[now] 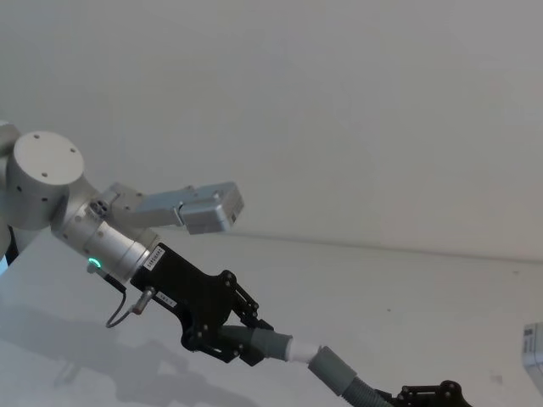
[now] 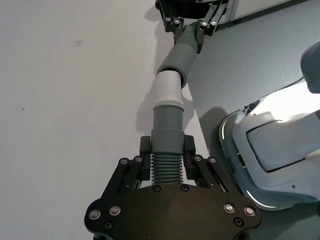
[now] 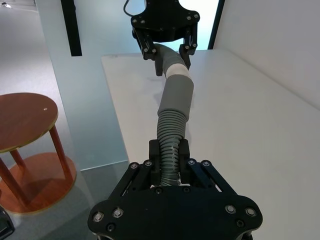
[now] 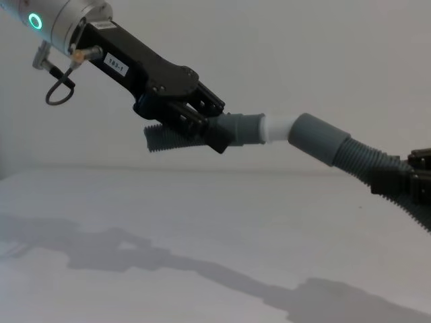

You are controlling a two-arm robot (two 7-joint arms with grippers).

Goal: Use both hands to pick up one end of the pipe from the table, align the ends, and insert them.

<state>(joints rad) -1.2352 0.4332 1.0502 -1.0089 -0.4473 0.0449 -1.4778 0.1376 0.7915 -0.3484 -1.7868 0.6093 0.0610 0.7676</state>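
**Seating the white tip in the socket**

Both hose pieces held in the air well above the table [image 4: 202,222], meeting end to end between the two arms; left gripper [image 4: 202,128] clamped on the ribbed part of the left hose piece [image 2: 165,167] just behind its narrow grey cuff [image 4: 242,129], jaws closed on the ribs; right gripper [image 3: 169,162] likewise clamped on the ribs of the right hose piece [image 3: 171,130], some way back from the wider socket cuff [image 4: 318,138]. White tube tip [image 4: 277,128] touching the mouth of the socket, seemingly just entered, most of the white length still bare.

To finish well: judged from the chest view, a slight bend at the joint, the left piece near level, the right piece sloping down toward its gripper; best straightened first, by raising or tilting the right wrist until both axes share one line; then pushed together slowly along that line, not sideways. Flexible ribs between right gripper and socket likely to buckle under push; worth keeping the force light and the socket steady. Watch for the tip catching on the socket rim; back off slightly and re-aim rather than forcing. Done, probably, when the white length is hidden and the cuffs meet.
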